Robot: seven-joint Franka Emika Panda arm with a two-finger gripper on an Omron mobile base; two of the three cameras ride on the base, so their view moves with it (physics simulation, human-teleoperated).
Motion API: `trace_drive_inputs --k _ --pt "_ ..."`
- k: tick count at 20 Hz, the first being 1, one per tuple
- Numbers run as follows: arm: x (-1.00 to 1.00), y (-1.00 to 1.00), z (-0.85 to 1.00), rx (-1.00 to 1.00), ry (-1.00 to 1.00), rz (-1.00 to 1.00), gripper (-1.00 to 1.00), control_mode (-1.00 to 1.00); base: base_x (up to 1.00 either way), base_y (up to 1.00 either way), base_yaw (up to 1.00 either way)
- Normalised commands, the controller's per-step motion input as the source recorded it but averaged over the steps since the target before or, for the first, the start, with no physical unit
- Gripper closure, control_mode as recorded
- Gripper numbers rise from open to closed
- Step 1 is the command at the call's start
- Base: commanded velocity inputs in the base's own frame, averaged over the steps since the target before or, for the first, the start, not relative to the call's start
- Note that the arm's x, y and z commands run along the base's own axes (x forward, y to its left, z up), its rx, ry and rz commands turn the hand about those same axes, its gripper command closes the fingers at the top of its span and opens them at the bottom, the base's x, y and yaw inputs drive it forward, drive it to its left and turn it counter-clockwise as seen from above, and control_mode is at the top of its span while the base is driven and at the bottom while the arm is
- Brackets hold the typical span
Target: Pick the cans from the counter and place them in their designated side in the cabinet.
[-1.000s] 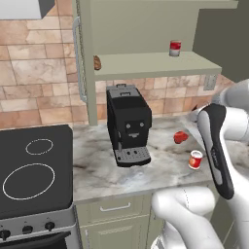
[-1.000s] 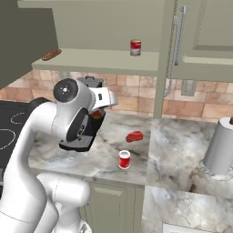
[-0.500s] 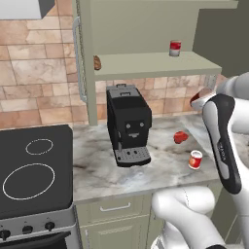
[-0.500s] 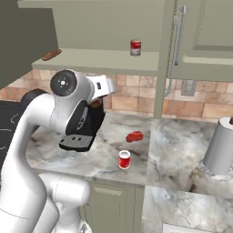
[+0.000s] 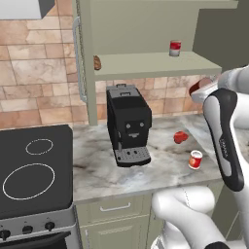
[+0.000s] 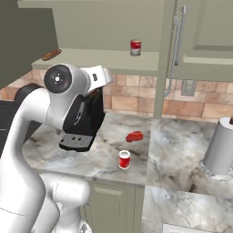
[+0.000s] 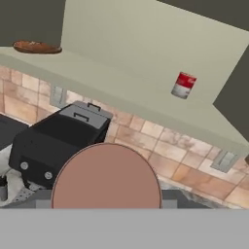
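Note:
A can [image 5: 195, 87] with a pale pinkish top [image 7: 106, 176] is held in my gripper [image 5: 202, 89], which is shut on it, raised above the counter [image 5: 160, 163] and just below the cabinet shelf [image 5: 146, 65]. Its top covers my fingertips in the hand view. A red can with a white band [image 5: 175, 48] [image 6: 135, 47] [image 7: 183, 85] stands on the right part of the shelf. Another red and white can [image 5: 195, 159] [image 6: 124, 159] stands near the counter's front edge.
A black coffee machine [image 5: 128, 124] [image 6: 86, 120] stands on the counter under the shelf. A small red lumpy object [image 5: 180, 137] [image 6: 134, 136] lies behind the counter can. A brown item [image 5: 97, 62] [image 7: 36, 47] lies at the shelf's left end. Stovetop [image 5: 34, 170] left, paper towel roll [image 6: 220, 145] right.
My arm has swung upward, lifting the hand with the can a little further, to near the shelf. The cans on the counter and shelf have stayed put.

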Motion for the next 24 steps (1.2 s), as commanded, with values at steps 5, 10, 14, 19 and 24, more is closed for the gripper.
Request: trace_drive_inputs --k 5,10,14,19,24 --pt "0.05 0.09 0.23 -0.01 -0.04 0.02 1.0 -1.0 0.0 0.0 0.0" --pt "0.14 0.07 0.18 0.0 0.0 0.01 1.0 -1.0 0.0 0.0 0.0" --pt "0.19 0.05 0.12 0.0 0.0 0.0 1.0 -1.0 0.0 0.0 0.0" --pt "0.27 0.03 0.04 0.0 0.0 0.0 1.0 -1.0 0.0 0.0 0.0" --pt "0.25 0.01 0.06 0.0 0.0 0.0 1.0 -1.0 0.0 0.0 0.0"
